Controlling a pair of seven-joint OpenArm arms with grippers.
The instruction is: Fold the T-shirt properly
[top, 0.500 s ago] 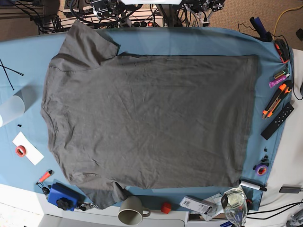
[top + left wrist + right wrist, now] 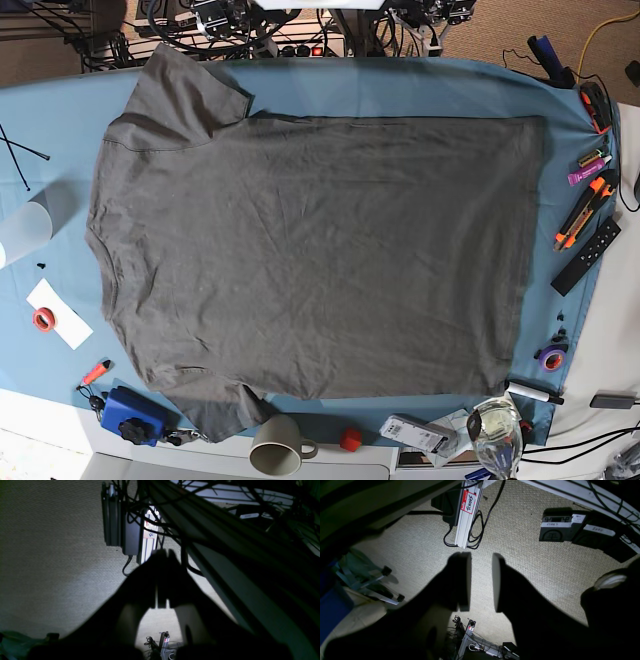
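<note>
The T-shirt (image 2: 310,250) lies flat and spread out on the bench (image 2: 420,85), which has a blue cloth on it. The shirt fills most of the middle. Its collar is at 9 o'clock and its bottom edge is at 3 o'clock. One sleeve points to 11 o'clock and the other sleeve lies on the bench near 7 o'clock. Small things sit around the shirt: a grey mug (image 2: 280,445) at 6 o'clock, a blue box (image 2: 130,415) at 7 o'clock, a black remote (image 2: 586,255) and an orange knife (image 2: 580,215) at 3 o'clock, and a clear cup (image 2: 22,232) at 9 o'clock. Parts of both arms show at the top edge of the base view. The left wrist view shows the left gripper (image 2: 162,555) as a dark shape over a pale carpet (image 2: 50,567), with its jaws pressed together at the tips. The right wrist view shows the right gripper (image 2: 481,555) over the same kind of carpet, with its jaws spread a little and nothing between them.
</note>
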